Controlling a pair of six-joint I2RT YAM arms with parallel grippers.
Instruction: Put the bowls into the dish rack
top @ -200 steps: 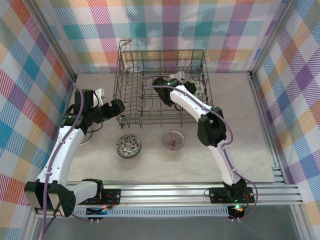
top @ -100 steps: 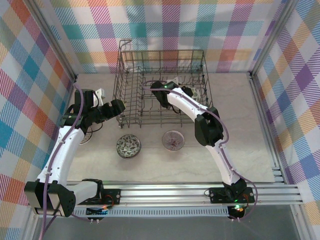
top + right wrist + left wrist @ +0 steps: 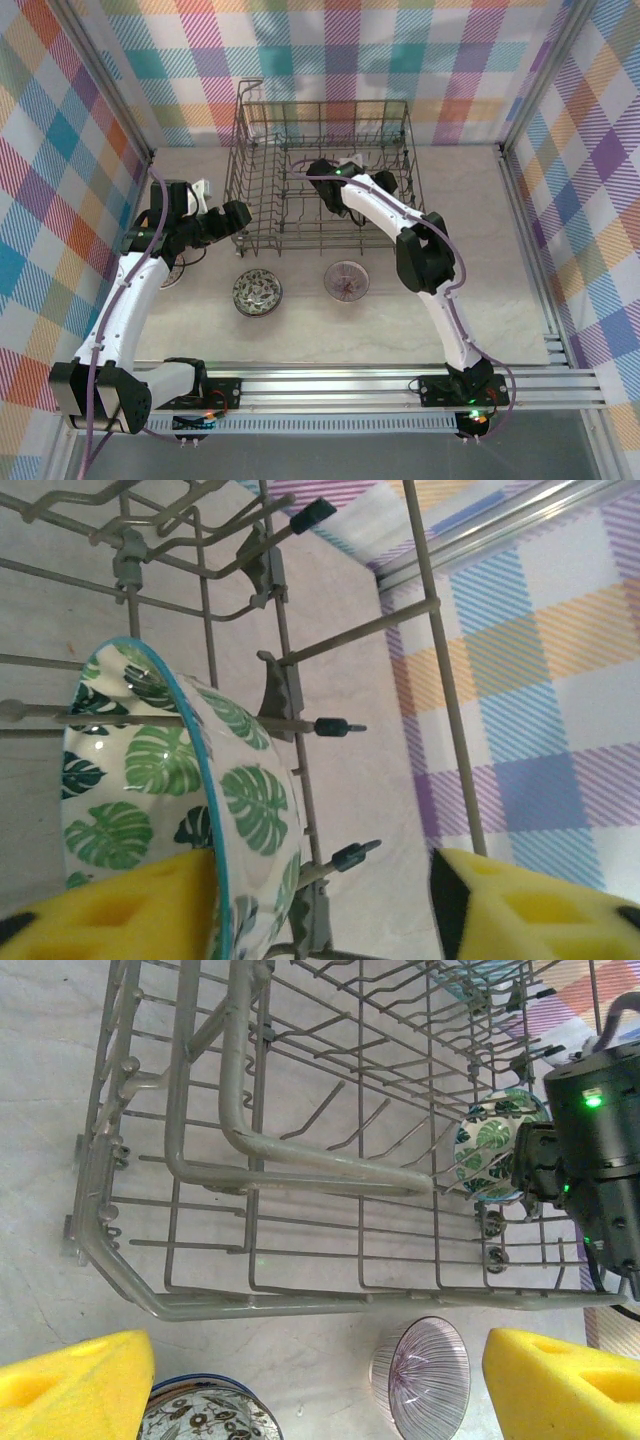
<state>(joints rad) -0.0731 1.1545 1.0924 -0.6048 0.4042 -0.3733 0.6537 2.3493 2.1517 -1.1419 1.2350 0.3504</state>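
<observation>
Looking into the dish rack (image 3: 240,180) first: holds just one green-leaf bowl (image 3: 150,780), stood on edge between the tines at the right-hand end. Got the right gripper (image 3: 320,910) down in there straddling it, jaws parted, one yellow pad close on its inner side, the other well clear of the outer wall. Outside the rack's left front corner: left gripper (image 3: 315,1390), jaws spread wide on nothing. On the pale marble-look table (image 3: 500,250), near the rack's front: a dark floral bowl (image 3: 257,292) and a pinkish ribbed bowl (image 3: 346,280). Maybe another bowl tucked under the left arm, hard to tell. Plaid cloth walls (image 3: 350,50) all round.
</observation>
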